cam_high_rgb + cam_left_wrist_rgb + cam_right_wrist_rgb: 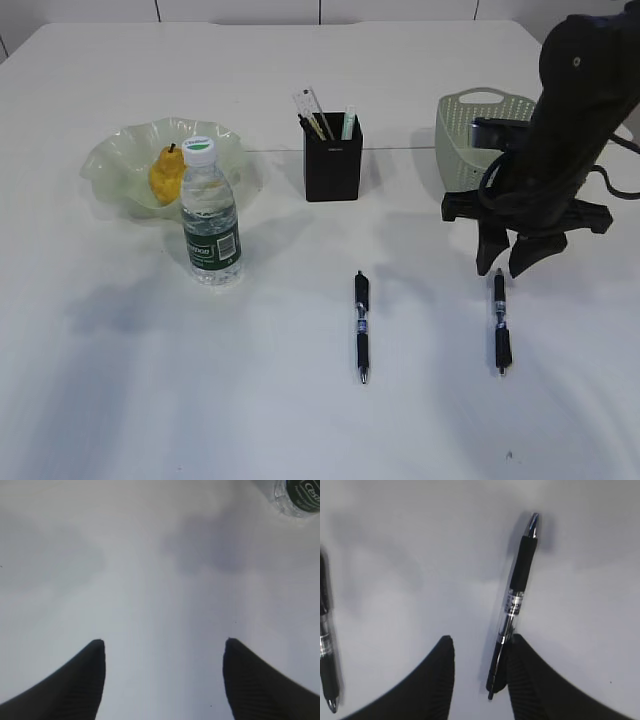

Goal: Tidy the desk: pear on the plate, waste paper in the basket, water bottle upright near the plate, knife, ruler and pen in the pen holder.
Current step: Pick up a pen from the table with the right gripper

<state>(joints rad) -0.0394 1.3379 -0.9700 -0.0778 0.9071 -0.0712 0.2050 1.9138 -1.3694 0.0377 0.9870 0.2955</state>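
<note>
Right tool [509,268] low over counter [300,420] at about 3 o'clock of the exterior view, tips above the top end of the right pen [499,322]. Right wrist view: jaws partly apart, pen [512,605] lying flat well below them, its rear end seen beside the right finger [530,680]; not clamped, pen on the counter. Second pen [361,326] near centre, well apart from the first, also flat; seen at 9 o'clock edge in right wrist view [326,660].

Left tool [164,680] wide apart, nothing between the fingers, only bare counter below; bottle base [299,497] at 1 o'clock corner of that view.

Pear [166,176] on plate [115,160] at 10 o'clock. Water bottle [210,218] upright, just in front of plate, touching or nearly. Pen holder [333,162] at 12 o'clock, ruler [310,108] and other sticks standing in it. Basket [462,130] at 2 o'clock, partly hidden by right arm; contents cannot tell.
</note>
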